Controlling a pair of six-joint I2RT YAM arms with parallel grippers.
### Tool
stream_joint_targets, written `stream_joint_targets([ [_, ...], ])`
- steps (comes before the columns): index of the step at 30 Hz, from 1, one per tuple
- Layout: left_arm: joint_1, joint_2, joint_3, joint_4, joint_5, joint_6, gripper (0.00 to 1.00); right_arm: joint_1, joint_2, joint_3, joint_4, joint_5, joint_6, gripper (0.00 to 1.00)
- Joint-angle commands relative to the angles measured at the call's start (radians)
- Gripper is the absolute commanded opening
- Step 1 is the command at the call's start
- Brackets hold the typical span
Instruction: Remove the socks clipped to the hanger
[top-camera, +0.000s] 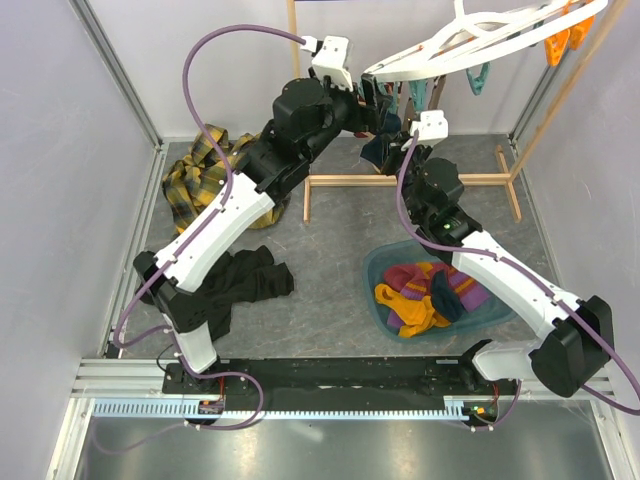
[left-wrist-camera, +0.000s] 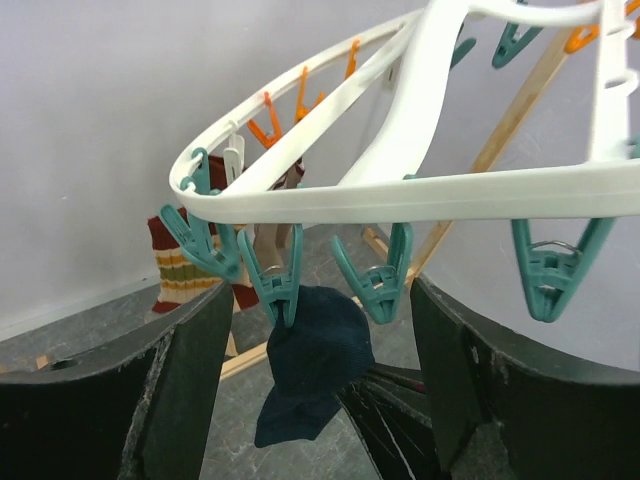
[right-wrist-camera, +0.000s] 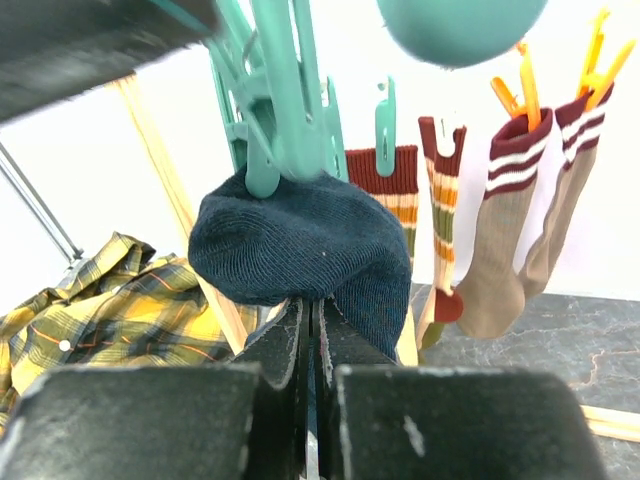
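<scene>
The white oval hanger (top-camera: 480, 45) hangs at the back right, with teal and orange clips; it also shows in the left wrist view (left-wrist-camera: 400, 185). A navy sock (left-wrist-camera: 315, 360) hangs from a teal clip (left-wrist-camera: 275, 285). My right gripper (right-wrist-camera: 312, 330) is shut on the lower edge of the navy sock (right-wrist-camera: 300, 245), under the clip (right-wrist-camera: 270, 110). My left gripper (left-wrist-camera: 320, 300) is open, its fingers (left-wrist-camera: 180, 380) on either side of the clip and sock, not touching them. Maroon striped socks (right-wrist-camera: 390, 190) and beige socks (right-wrist-camera: 510, 230) hang further back.
A blue basin (top-camera: 385, 262) at the front right holds several loose socks. A yellow plaid shirt (top-camera: 200, 170) lies at the back left and a black garment (top-camera: 245, 280) in front of it. A wooden frame stand (top-camera: 410, 180) carries the hanger.
</scene>
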Motion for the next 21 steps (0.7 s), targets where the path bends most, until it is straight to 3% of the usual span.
stream_joint_targets([
  [1,0.004,-0.068,-0.012,0.020,-0.005,0.012,0.79,-0.004,-0.022,0.061,0.017,-0.002,-0.006,0.00],
  [10,0.033,-0.045,-0.016,-0.027,-0.037,0.032,0.73,-0.004,-0.022,0.071,0.008,-0.016,0.002,0.00],
  [21,0.042,0.056,0.109,-0.055,0.026,0.023,0.72,-0.004,-0.013,0.067,0.006,-0.027,0.016,0.00],
])
